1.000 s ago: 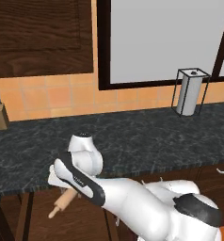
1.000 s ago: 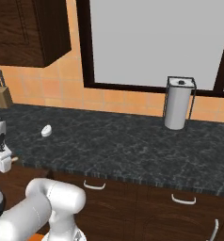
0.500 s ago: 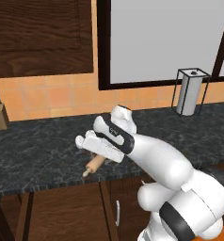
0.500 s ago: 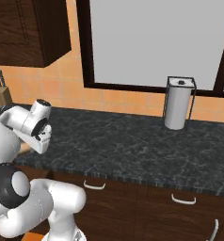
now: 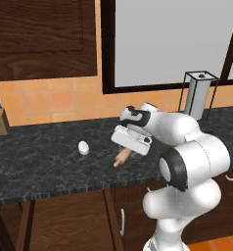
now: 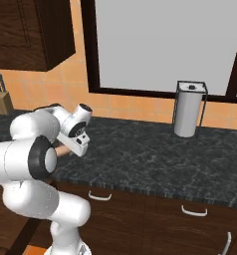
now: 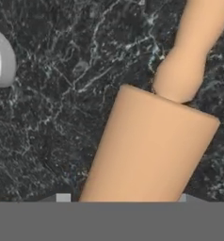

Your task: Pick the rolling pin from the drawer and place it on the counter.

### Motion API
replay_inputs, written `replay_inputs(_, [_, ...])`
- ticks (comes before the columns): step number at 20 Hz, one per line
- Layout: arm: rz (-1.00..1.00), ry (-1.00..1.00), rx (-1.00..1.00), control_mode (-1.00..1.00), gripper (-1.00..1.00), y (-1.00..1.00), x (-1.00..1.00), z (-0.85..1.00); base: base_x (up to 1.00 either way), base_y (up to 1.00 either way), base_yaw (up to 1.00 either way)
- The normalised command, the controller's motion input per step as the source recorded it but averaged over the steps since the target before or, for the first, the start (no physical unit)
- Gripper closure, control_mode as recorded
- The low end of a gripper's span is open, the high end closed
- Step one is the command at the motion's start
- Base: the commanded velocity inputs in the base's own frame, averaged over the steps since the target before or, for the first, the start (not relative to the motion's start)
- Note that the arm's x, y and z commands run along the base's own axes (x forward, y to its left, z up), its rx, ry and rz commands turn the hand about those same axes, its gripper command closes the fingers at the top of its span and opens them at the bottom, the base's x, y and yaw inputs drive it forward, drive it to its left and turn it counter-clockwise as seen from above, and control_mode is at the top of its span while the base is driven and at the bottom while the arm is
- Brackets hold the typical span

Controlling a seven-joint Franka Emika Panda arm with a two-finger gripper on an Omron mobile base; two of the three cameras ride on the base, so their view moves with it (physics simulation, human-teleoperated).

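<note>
Over the long dark grey-black marbled stone counter (image 5: 50, 162), the white arm's two-finger gripper (image 5: 129, 145) is clamped around the light tan wooden rolling pin (image 5: 122, 157), whose handle end angles down toward the stone. A small white oval object (image 5: 83, 147) lies nearby on the counter.

Glossy white arm (image 5: 187, 147), dark joints

The white arm's claw (image 6: 70, 145) hangs low over the dark marbled bench (image 6: 140, 154), seemingly closed on a tan rolling pin (image 6: 63, 150); paper-towel holder (image 6: 189, 108) stands well apart.
</note>
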Motion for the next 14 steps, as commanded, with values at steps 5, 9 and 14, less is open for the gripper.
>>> replay_inputs(5, [-0.01, 0.00, -0.07, -1.00, 1.00, -0.88, 1.00, -0.30, 0.00, 0.00, 0.00])
replay_inputs(9, [0.00, 0.00, -0.18, -1.00, 1.00, -0.31, 0.94, -0.37, 0.00, 0.00, 0.00])
replay_inputs(14, [-0.03, 0.00, -0.20, -1.00, 1.00, 0.06, 0.81, -0.41, 0.00, 0.00, 0.00])
